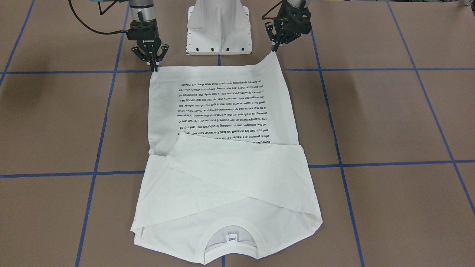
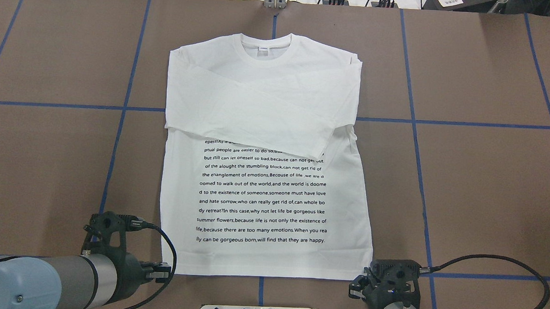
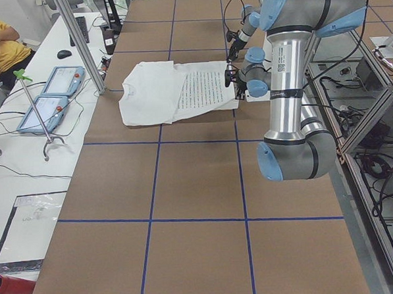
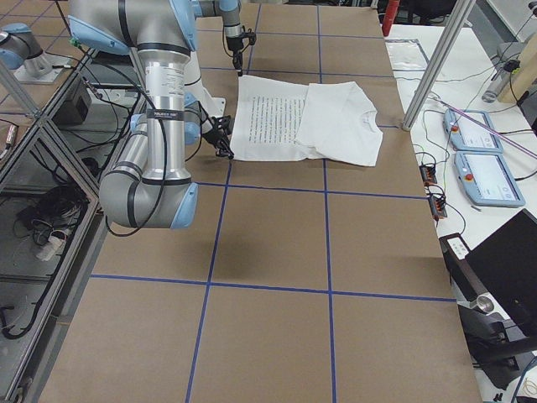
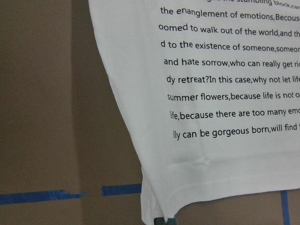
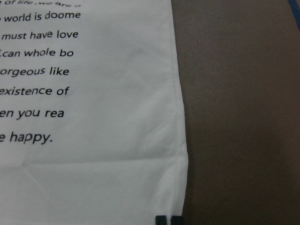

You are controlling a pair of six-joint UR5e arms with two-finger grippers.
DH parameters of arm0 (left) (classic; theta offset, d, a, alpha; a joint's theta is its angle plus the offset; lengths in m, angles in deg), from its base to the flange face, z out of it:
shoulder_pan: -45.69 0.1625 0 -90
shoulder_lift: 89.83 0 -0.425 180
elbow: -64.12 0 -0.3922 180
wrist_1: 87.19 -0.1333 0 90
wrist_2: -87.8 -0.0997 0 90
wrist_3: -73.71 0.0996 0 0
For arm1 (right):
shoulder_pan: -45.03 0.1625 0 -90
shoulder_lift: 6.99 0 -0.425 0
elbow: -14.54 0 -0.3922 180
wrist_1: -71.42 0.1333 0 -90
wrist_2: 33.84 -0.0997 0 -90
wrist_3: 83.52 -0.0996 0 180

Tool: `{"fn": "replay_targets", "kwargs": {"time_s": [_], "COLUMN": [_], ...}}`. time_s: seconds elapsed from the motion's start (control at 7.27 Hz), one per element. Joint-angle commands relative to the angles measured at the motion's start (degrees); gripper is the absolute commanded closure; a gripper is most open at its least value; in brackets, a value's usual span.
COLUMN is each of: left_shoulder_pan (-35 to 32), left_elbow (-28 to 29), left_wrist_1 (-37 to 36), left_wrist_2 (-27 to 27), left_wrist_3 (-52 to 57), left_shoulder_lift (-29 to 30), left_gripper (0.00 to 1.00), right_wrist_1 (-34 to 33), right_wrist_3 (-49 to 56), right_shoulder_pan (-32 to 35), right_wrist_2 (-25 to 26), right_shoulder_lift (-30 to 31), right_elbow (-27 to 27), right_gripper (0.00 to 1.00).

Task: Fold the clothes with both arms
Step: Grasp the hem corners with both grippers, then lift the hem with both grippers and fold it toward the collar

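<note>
1. While flat on table, held at near hem, closest to robot base: shirt.
2. Pinched at one hem corner by left fingers, set narrow on the cloth; lifted slightly there.
3. Pinched at other hem corner by right fingers, likewise narrow.
4. Beyond hem, facing up: text block.
5. Further out, folded across chest: both sleeves.
6. Farthest from base: ribbed neck with label.
</note>
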Motion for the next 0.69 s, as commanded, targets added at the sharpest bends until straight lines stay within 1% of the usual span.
{"fn": "replay_targets", "kwargs": {"time_s": [0.0,0.14,0.28,0.41,0.55], "left_shoulder_pan": [0.0,0.0,0.0,-0.17,-0.18], "left_elbow": [-0.11,-0.64,-2.73,-6.93,-14.02], "left_wrist_1": [0.0,0.0,-0.09,-1.83,-9.16], "left_wrist_2": [0.07,-0.02,0.07,2.68,6.36], "left_wrist_3": [0.0,0.0,0.09,0.0,0.0], "left_shoulder_lift": [0.0,0.09,-0.17,-0.61,-0.01], "left_gripper": [1.0,1.0,1.0,1.0,1.0], "right_wrist_1": [-0.09,-3.66,-14.39,-24.77,-32.79], "right_wrist_3": [0.15,0.24,0.24,0.16,0.15], "right_shoulder_pan": [0.47,0.83,0.83,1.0,1.0], "right_wrist_2": [-0.17,-0.61,-3.31,-7.69,-10.69], "right_shoulder_lift": [-0.39,-0.3,-0.39,-0.3,-0.65], "right_elbow": [-1.25,-4.91,-14.34,-24.79,-32.99], "right_gripper": [1.0,1.0,1.0,1.0,1.0]}}
